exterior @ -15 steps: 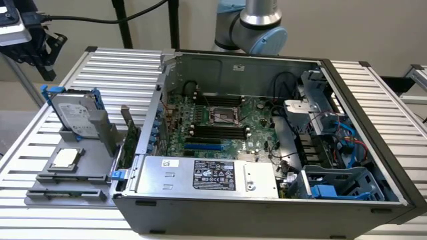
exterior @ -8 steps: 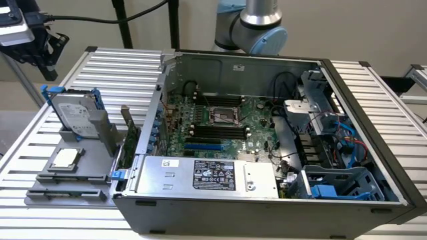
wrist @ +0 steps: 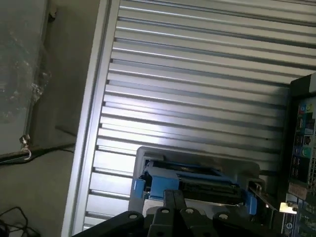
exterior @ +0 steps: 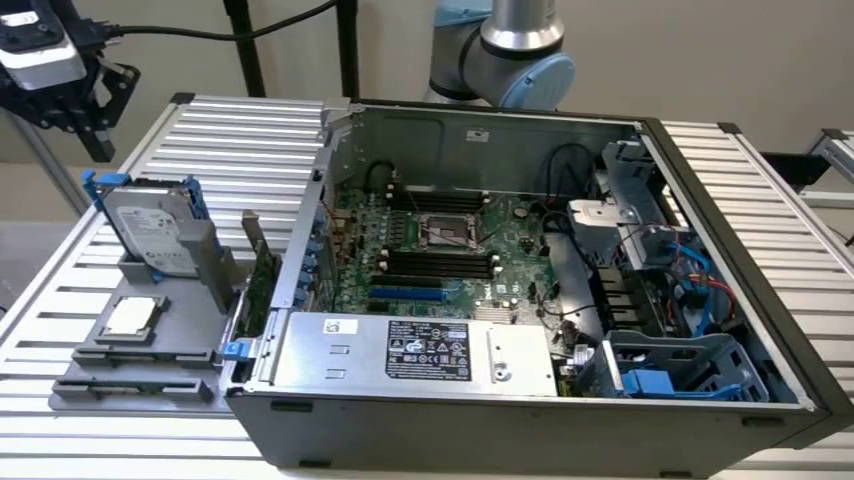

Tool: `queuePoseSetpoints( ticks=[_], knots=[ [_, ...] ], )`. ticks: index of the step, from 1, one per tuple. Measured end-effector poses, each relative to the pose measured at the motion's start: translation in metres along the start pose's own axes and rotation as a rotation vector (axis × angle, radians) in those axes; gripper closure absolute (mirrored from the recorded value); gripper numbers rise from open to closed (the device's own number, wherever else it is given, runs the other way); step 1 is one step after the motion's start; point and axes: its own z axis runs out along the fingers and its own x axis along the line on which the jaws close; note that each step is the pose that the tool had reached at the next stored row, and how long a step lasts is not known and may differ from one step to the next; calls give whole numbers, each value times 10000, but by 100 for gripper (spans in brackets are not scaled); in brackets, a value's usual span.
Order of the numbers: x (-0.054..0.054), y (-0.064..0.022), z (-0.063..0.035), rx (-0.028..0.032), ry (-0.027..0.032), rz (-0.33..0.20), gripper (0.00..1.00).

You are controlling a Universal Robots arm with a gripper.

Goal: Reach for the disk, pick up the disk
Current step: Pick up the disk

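— Can any writing be made out?
— None can be read. Print is seen on the black label [exterior: 429,349] of the silver box [exterior: 514,352] and on the disk [exterior: 144,228] near the table's edge, but no word or number can be deciphered.
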Motion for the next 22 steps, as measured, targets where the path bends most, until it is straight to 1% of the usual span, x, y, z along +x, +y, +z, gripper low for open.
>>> queuePoseSetpoints(
  ticks=[1,13,22],
  knots=[
    [0,0,-1,0,15,-360,89],
    [0,0,3,0,96,-2532,89],
    [0,-1,38,1,161,-4177,89]
  ],
)
